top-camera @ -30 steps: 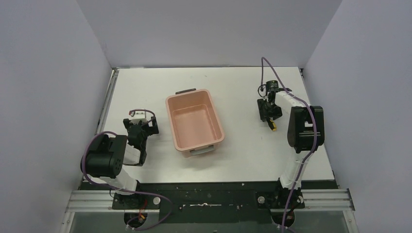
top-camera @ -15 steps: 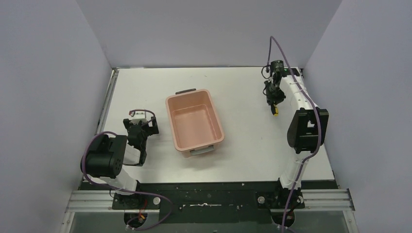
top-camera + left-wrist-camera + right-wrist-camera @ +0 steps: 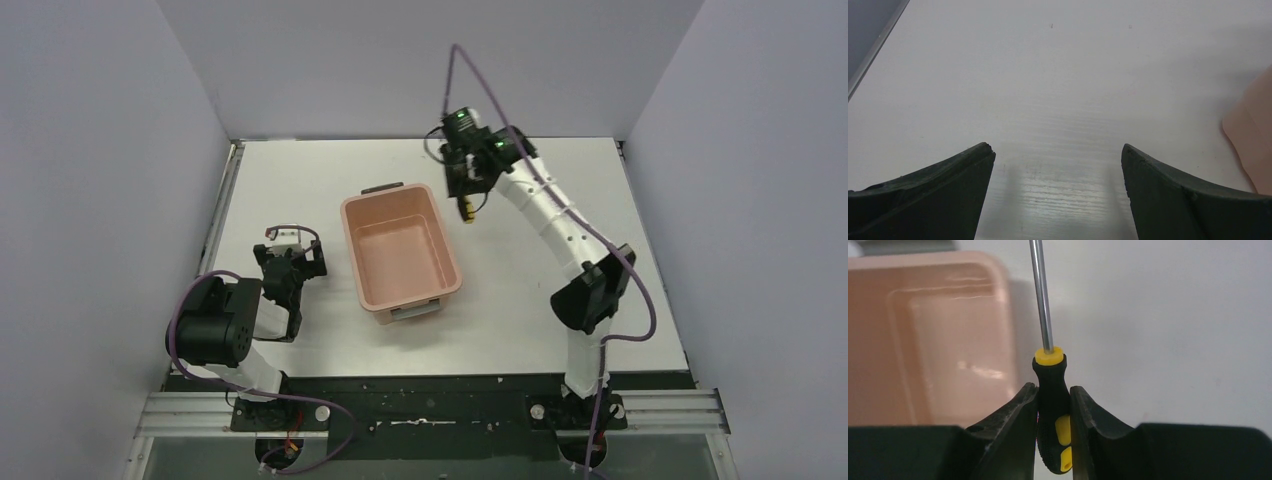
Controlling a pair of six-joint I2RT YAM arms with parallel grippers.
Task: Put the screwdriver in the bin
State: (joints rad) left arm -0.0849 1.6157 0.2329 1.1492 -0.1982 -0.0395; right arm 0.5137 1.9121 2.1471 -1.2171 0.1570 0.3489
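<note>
One screwdriver [image 3: 1050, 377] with a black-and-yellow handle and a thin bright metal shaft is held above the table. Its handle is being pinched by the right gripper [image 3: 1054, 390], just beside the far right corner of the bin [image 3: 400, 250] (outside the rim). The bin, a salmon-pink tub with grey end handles, is sitting upright, slightly skewed.

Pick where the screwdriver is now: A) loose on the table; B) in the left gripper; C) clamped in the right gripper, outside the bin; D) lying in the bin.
C: the right gripper is shut on the screwdriver handle, its shaft over table beside the bin; the left gripper is open, empty.
</note>
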